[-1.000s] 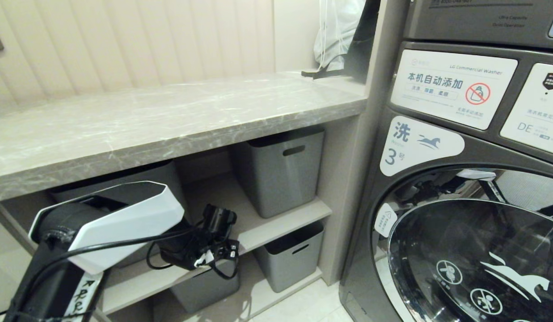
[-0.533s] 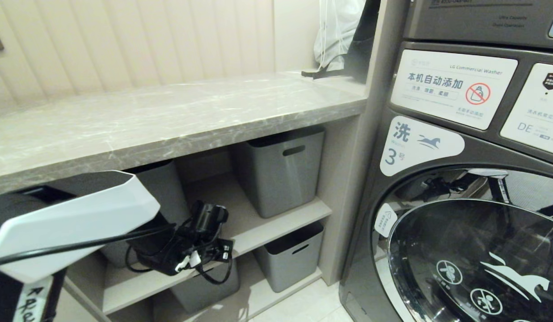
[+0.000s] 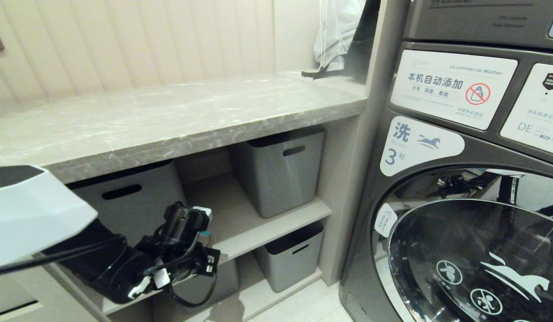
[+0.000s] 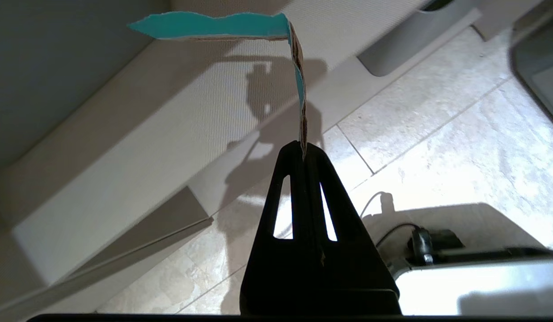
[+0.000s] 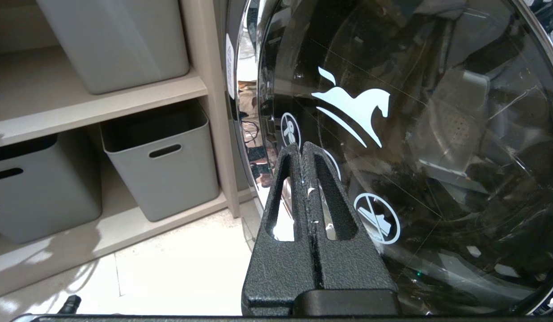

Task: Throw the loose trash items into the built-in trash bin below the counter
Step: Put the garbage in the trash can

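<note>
My left gripper (image 4: 303,150), lower center of its wrist view, is pinched tight on 1 teal-edged strip (image 4: 298,80), carrying it low below the counter (image 3: 169,120) toward the bin, which is unseen. My right gripper (image 5: 301,150) is closed, empty, parked.

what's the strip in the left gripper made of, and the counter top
Strip pinched in the left gripper: looks like thin card, brown torn edge, matte teal face. Counter: grey stone-look slab with white veining and slight sheen; real marble or imitation, can't tell.
</note>
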Available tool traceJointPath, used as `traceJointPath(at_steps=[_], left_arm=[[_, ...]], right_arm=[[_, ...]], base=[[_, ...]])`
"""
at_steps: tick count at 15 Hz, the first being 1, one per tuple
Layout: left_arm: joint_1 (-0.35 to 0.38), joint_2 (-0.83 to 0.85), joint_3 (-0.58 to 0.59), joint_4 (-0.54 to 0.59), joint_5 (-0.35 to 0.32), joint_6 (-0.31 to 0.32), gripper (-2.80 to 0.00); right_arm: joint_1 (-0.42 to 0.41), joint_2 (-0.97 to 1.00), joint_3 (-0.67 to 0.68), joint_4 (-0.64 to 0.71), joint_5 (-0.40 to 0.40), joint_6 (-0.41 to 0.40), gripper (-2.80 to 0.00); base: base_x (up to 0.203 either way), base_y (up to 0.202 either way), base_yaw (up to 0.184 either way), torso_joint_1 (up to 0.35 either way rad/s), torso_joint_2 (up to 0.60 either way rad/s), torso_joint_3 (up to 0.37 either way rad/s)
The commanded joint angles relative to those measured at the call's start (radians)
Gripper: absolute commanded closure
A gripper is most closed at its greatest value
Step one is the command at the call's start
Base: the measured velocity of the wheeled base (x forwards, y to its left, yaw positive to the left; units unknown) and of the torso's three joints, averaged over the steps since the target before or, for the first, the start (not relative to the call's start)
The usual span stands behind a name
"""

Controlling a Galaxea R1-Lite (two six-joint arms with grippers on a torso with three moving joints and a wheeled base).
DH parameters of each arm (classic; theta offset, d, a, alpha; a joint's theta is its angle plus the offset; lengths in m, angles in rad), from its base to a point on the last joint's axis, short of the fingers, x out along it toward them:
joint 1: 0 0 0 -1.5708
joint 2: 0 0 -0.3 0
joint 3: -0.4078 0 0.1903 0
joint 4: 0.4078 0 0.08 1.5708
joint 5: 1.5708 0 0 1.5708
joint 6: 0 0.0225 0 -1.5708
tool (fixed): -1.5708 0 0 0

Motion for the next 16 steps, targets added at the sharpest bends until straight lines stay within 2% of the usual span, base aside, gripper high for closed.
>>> traceJointPath(at_steps=[1, 5, 9, 11, 13, 16], left_arm=[[-0.018, -0.148, 0.073, -0.003, 0.003, 0.000, 0.00], [-0.048, -0.460, 0.306, -0.004, 0.000, 0.022, 0.00], [-0.032, -0.765, 0.481, -0.005, -0.006, 0.093, 0.00], [0.029, -0.882, 0.526, -0.006, -0.031, 0.136, 0.00], [0.138, -0.987, 0.552, -0.006, -0.105, 0.187, 0.00], [0.231, -1.169, 0.602, -0.006, -0.219, 0.222, 0.00]], right_arm=[[0.000, 0.000, 0.000, 0.000, 0.000, 0.000, 0.00], [0.000, 0.000, 0.000, 0.000, 0.000, 0.000, 0.00], [0.000, 0.000, 0.000, 0.000, 0.000, 0.000, 0.00], [0.000, 0.000, 0.000, 0.000, 0.000, 0.000, 0.00], [0.000, 0.000, 0.000, 0.000, 0.000, 0.000, 0.00], [0.000, 0.000, 0.000, 0.000, 0.000, 0.000, 0.00]], base=[[0.000, 0.000, 0.000, 0.000, 0.00, 0.000], [0.000, 0.000, 0.000, 0.000, 0.00, 0.000], [0.000, 0.000, 0.000, 0.000, 0.00, 0.000], [0.000, 0.000, 0.000, 0.000, 0.00, 0.000], [0.000, 0.000, 0.000, 0.000, 0.00, 0.000], [0.000, 0.000, 0.000, 0.000, 0.00, 0.000]])
